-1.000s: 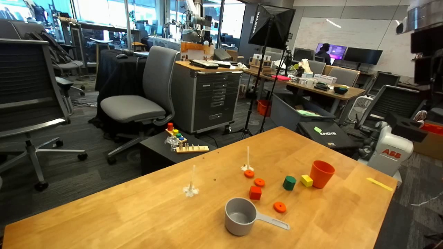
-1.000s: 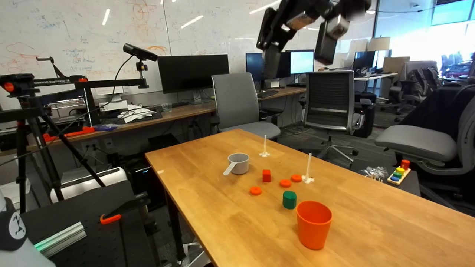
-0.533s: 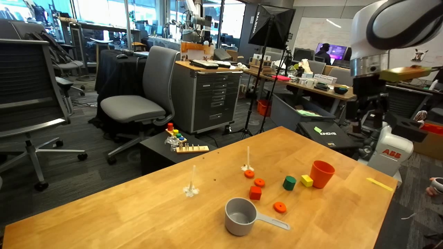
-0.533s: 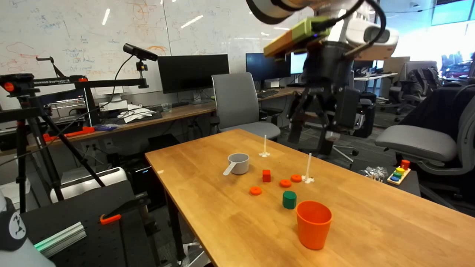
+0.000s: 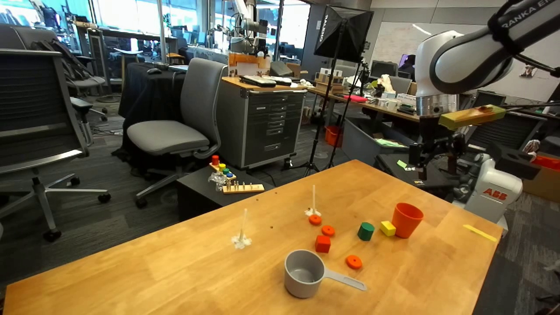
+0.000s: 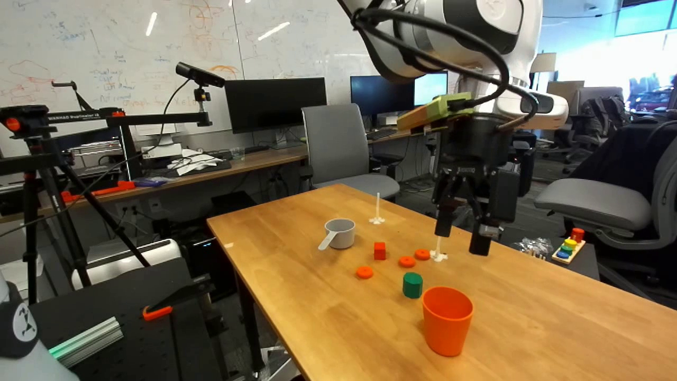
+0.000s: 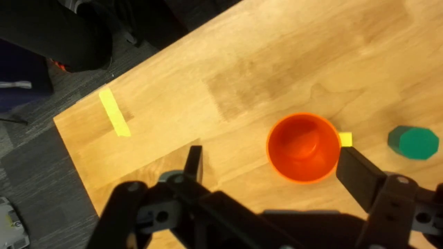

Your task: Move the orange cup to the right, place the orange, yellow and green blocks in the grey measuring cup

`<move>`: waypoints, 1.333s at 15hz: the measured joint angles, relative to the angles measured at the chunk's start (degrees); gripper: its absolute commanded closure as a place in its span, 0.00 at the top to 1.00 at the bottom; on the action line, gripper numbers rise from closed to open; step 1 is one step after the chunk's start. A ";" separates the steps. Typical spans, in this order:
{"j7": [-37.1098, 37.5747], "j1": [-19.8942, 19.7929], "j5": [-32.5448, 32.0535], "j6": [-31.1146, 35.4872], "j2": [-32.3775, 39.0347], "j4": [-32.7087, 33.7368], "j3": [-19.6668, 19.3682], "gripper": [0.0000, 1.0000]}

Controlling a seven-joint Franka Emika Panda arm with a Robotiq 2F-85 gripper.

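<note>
tumbler (image 6: pixel 447 328) and measuring cup (image 5: pixel 302 280) stand upright, empty.

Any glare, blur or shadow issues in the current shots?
Both exterior views: windows washed out to near white; in an exterior view, light streaks reflect off the whiteboard; wrist view: gripper dark and slightly soft, orange cup shaded inside, table bright against the dark floor.

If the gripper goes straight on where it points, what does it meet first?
Likely the orange cup: the gripper points down, and in the wrist view the cup shows between its fingers, though how far below is unclear.
</note>
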 measured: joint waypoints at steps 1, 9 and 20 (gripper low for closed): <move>1.85 0.02 0.00 3.00 0.43 -0.14 -0.26 1.00; 22.61 5.81 0.18 25.36 8.92 -0.15 -2.84 1.00; 33.33 8.42 3.07 23.15 10.72 -0.21 -4.15 1.00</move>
